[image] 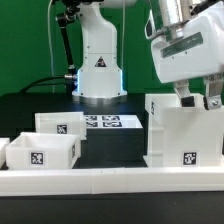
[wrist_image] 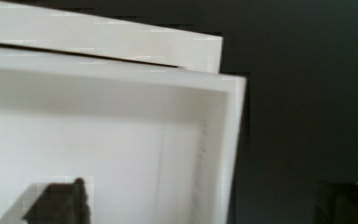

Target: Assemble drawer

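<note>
The large white casing [image: 185,135] stands at the exterior view's right, with a square tag on its front. My gripper [image: 197,99] hangs right over its top rim. In the wrist view the casing's wall [wrist_image: 208,130] runs between my two dark fingertips [wrist_image: 55,203], one on the inner side and one on the outer side. The gap is much wider than the wall, so the gripper [wrist_image: 202,205] is open and holds nothing. Two shallow white trays with tags sit at the left, one further back [image: 60,123] and one nearer [image: 42,152].
The marker board [image: 105,122] lies flat on the dark table between the trays and the casing. The arm's white base [image: 98,70] stands behind it. A long low white rail [image: 110,182] runs along the front.
</note>
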### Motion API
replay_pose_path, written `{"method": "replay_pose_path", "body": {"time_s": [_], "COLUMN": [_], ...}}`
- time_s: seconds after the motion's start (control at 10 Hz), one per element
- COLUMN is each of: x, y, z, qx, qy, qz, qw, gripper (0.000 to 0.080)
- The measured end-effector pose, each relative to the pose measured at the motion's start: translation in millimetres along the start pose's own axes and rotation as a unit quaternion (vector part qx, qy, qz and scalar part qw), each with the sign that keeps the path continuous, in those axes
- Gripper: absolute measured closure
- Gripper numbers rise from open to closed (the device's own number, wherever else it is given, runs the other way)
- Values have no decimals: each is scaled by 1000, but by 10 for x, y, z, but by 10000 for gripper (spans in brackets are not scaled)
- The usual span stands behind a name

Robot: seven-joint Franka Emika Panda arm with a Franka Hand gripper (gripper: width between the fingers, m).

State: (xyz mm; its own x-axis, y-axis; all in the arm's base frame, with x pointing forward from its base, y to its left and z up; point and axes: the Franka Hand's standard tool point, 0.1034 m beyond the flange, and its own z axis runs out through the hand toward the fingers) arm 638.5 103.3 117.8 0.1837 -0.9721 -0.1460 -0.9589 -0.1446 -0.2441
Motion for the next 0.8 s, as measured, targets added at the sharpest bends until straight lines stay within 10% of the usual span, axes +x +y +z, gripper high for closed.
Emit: {"method": "replay_pose_path", "body": {"time_s": [0.4, 0.8], "x": [-54, -61], "y": [177, 208], "z": [-352, -341], "qx": [-43, -47], "qy": [-46, -49], "qz": [-203, -277], "qw": [977, 959], "gripper": [151, 151]}}
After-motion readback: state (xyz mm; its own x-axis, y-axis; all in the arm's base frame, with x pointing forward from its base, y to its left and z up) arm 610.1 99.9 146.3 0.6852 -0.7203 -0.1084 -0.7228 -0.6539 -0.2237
